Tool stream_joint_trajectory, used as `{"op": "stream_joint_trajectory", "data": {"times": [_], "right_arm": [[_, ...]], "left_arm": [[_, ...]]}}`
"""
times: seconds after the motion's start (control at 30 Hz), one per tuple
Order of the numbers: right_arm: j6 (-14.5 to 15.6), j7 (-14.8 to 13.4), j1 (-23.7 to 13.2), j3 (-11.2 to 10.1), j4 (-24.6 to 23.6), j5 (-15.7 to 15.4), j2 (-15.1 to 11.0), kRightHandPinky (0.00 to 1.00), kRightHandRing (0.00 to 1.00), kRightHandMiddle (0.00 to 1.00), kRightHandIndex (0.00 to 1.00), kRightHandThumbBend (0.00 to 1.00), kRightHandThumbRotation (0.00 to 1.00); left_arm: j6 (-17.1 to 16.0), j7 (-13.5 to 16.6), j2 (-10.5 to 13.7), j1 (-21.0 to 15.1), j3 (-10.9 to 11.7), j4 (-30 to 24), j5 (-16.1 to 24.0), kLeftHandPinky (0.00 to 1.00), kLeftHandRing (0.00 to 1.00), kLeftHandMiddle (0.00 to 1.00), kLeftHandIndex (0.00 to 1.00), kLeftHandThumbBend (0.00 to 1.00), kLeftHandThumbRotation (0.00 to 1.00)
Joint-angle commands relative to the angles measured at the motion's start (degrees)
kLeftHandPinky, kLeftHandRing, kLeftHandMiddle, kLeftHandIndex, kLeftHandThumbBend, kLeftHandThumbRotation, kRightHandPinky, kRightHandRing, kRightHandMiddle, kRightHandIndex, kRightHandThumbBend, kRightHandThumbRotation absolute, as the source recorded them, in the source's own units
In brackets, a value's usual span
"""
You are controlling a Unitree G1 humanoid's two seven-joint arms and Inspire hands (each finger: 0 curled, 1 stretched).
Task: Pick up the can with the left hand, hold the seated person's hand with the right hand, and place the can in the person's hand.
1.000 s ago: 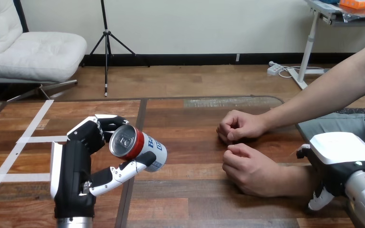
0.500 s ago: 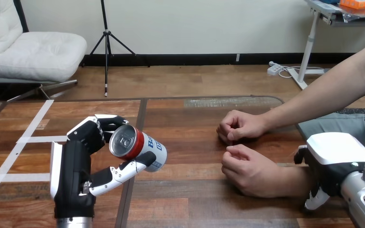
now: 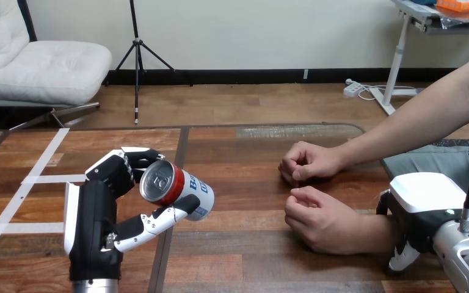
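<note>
left hand (image 3: 98, 213) fingers and thumb curled round tilted red-and-white metal can (image 3: 180, 186); my right hand (image 3: 424, 201) beside person's forearm (image 3: 375, 231), grip unclear.

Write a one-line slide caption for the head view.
The left robot hand holds the tilted can; right robot hand sits at the person's nearer wrist.

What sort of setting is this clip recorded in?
Probably a robot test bench: a wooden table marked with white tape, the left hand holding a can, a person's hands resting nearby.
</note>
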Motion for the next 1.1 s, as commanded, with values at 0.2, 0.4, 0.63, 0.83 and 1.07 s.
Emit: {"op": "stream_joint_trajectory", "data": {"times": [0.2, 0.4, 0.63, 0.83, 1.07], "right_arm": [[-1.4, -1.5, -4.0, 1.1, 2.1, 1.2, 0.5, 0.39, 0.52, 0.60, 0.65, 0.82, 0.00], [-2.1, -2.5, -4.0, 1.3, 3.0, 1.8, 0.7, 0.36, 0.49, 0.57, 0.64, 0.82, 0.00], [-2.0, -2.2, -4.6, 2.2, 4.3, 1.8, 0.7, 0.29, 0.41, 0.50, 0.61, 0.82, 0.00], [-2.2, -2.3, -5.3, 2.5, 5.8, 2.8, 1.0, 0.24, 0.33, 0.44, 0.60, 0.83, 0.00], [-2.4, -2.2, -6.2, 3.5, 7.5, 3.2, 1.1, 0.18, 0.28, 0.40, 0.63, 0.85, 0.01]], "left_arm": [[-1.2, 0.1, 0.1, -2.2, 0.8, -1.7, -0.4, 0.41, 0.43, 0.47, 0.51, 0.77, 0.00], [-1.1, -0.2, 0.0, -1.9, 0.7, -2.0, -0.9, 0.41, 0.43, 0.47, 0.51, 0.77, 0.00], [-1.1, -0.3, 0.0, -1.6, 0.7, -2.6, -1.0, 0.42, 0.43, 0.47, 0.51, 0.77, 0.00], [-0.8, -1.0, -0.1, -1.2, 0.4, -3.1, -2.4, 0.42, 0.43, 0.47, 0.51, 0.77, 0.00], [-0.5, -1.4, 0.0, -0.7, 0.6, -3.6, -2.6, 0.42, 0.43, 0.47, 0.51, 0.77, 0.00]]}}
